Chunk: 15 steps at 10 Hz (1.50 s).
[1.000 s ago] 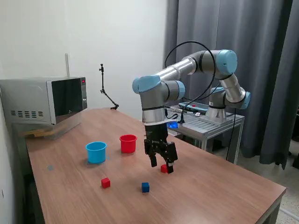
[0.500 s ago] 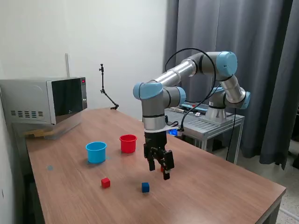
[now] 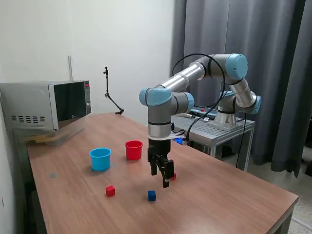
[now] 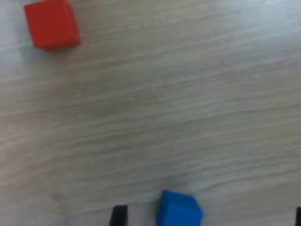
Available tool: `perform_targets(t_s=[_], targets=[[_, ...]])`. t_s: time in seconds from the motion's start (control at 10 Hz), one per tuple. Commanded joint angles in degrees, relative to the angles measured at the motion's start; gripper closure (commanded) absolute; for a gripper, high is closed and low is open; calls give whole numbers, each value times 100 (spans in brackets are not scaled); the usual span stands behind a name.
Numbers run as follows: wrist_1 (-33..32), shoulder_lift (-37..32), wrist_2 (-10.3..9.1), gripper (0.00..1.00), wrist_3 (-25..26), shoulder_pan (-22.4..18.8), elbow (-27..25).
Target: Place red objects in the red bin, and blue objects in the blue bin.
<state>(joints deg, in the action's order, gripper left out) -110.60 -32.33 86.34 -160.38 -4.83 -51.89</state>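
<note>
My gripper [image 3: 160, 177] is open and empty, hanging just above the table. A dark-blue cube [image 3: 151, 195] lies on the table just in front of and below it. In the wrist view this cube [image 4: 178, 210] sits between my fingertips [image 4: 118, 215], close to one of them. One red cube [image 3: 173, 176] lies right behind the gripper, partly hidden. Another red cube [image 3: 110, 191] lies further to the exterior view's left. A red cube [image 4: 51, 24] also shows in the wrist view. The red cup [image 3: 133, 149] and light-blue cup [image 3: 100, 159] stand upright beyond. Only one blue cube shows.
A microwave [image 3: 46, 105] stands at the table's far left corner in the exterior view. A thin black stand [image 3: 111, 97] rises at the back edge. A metal cart [image 3: 214, 127] holds the arm's base beside the wooden table [image 3: 219, 195].
The gripper has moved toward the exterior view's left, away from the red cube near it and closer to the blue cube. The cubes and cups have not moved.
</note>
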Motion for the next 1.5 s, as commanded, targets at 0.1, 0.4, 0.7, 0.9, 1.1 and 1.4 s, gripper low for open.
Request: perform_targets(t_s=[0.1,0.4,0.7,0.9,1.1,1.4], targets=[[-373,43,164,0,51,0,-172],[-454,359,173,0,182,-9,74],[-594,429,199,0,209,-9,188],[-594,491,199,0,218,-9,223],[-594,509,199,0,218,-9,224],[-594,509,199,100,218,-9,188]])
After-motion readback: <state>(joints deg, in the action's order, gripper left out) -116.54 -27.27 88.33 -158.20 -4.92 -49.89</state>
